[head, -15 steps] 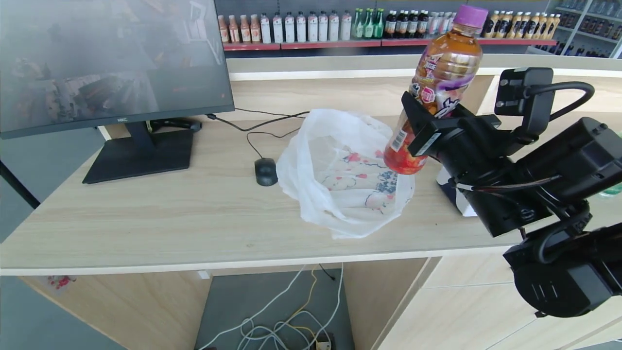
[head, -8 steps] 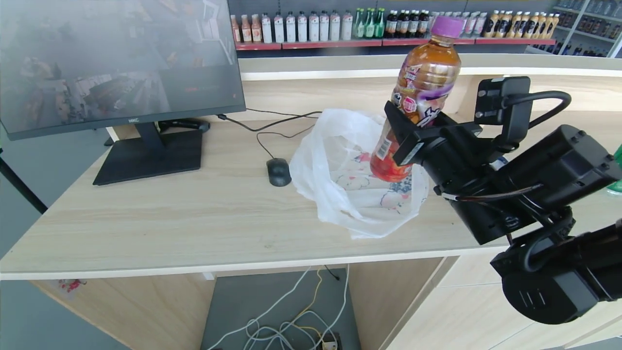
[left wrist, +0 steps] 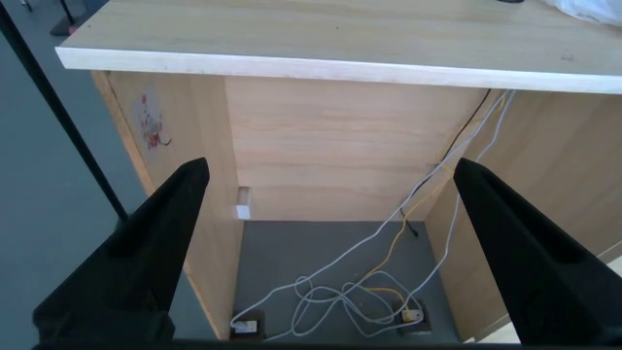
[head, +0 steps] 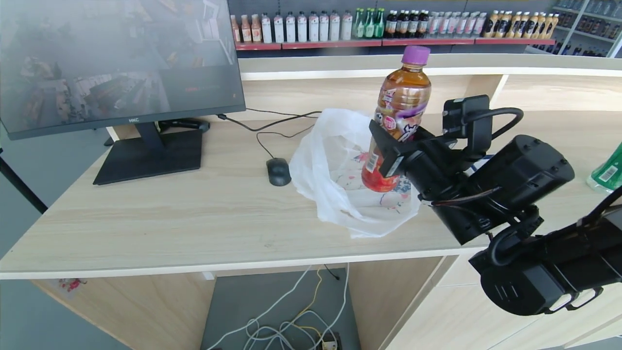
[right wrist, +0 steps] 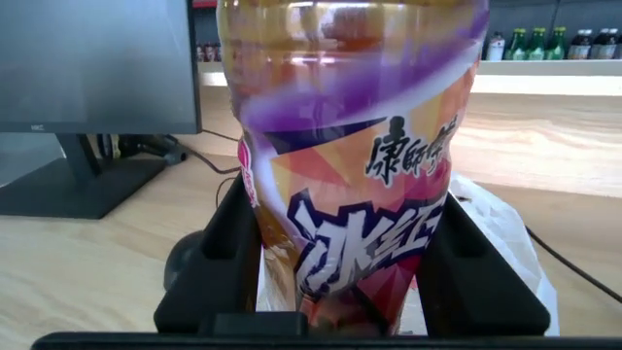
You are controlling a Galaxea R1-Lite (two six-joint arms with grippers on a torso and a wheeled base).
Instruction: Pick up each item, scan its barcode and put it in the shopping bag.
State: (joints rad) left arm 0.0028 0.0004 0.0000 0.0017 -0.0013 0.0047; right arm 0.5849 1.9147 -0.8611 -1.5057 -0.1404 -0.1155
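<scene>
The right hand (head: 388, 158) grips a purple-capped bottle (head: 402, 104) of amber drink around its lower half, holding it nearly upright over the white shopping bag (head: 330, 170) on the counter (head: 170, 214). Its base seems to sit just inside the bag's open mouth. A mouse (head: 279, 171) lies just beside the bag, a monitor (head: 116, 63) stands farther left, and a green bottle (head: 607, 172) lies at the counter's right edge.

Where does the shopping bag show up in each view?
Head view: the shopping bag lies mid-way along the wooden counter, behind the tea bottle held in the right gripper.
Left wrist view: a white sliver of the shopping bag on the wooden counter, over the bay with the cables.
Right wrist view: the shopping bag sits behind the tea bottle.
Shared landmark: the wooden counter.
</scene>
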